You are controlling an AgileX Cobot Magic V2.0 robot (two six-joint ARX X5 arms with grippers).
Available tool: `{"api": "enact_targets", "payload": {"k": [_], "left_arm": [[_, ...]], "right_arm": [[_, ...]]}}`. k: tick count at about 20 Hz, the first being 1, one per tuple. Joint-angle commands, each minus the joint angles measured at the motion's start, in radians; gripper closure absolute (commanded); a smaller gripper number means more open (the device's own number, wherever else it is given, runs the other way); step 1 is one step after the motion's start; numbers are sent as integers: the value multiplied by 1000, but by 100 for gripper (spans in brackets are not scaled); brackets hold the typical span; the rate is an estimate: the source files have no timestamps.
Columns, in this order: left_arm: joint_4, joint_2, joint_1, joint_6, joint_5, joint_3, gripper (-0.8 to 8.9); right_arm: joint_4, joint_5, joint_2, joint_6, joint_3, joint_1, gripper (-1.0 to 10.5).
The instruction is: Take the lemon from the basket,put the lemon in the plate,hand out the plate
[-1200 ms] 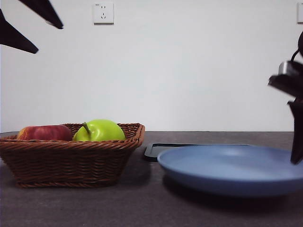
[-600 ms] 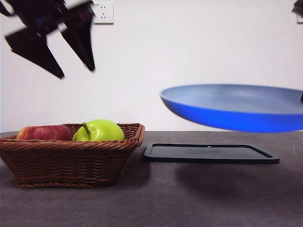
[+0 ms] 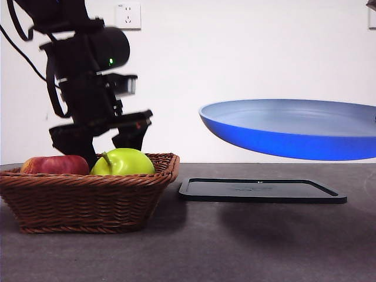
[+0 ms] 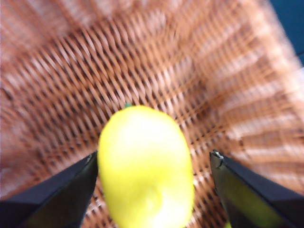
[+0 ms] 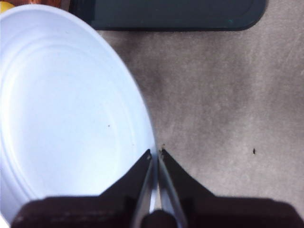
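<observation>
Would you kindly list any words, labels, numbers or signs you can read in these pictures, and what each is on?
No legible text anywhere.
black tray: a faint mark near the middle of its front edge, too small to read.
wall socket: no readable marking.
basket, plate, lemon: no labels visible.

From the front we look level across the table, low and close, toward a white wall. Our left wrist camera looks straight down into the basket, very near and blurred. Our right wrist camera looks down on the plate and black tray. The front view shares the basket, plate and tray.
</observation>
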Motion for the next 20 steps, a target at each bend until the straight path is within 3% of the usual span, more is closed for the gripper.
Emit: {"api": "enact_targets", "payload": {"k": [1, 5, 8, 11, 14, 17, 20], "left_arm": [[22, 36, -7, 12, -3, 19, 408], [29, 36, -8, 35, -3, 19, 428], [17, 35, -8, 38, -4, 19, 619], [11, -4, 2, 46, -11, 19, 635], [6, -153, 7, 60, -49, 19, 636], [0, -352, -23, 58, 50, 19, 636], [5, -458, -153, 32, 130, 19, 635]], "right_arm": [[8, -4, 6, -2, 14, 1, 943], [9, -2, 6, -1, 14, 1, 944], [11, -2, 6, -2, 14, 1, 944], [34, -2, 7, -1, 14, 1, 944], [56, -2, 9, 2, 14, 1, 944], [60, -3, 41, 53, 14, 3, 944], [60, -9, 98, 72, 14, 5, 944]]}}
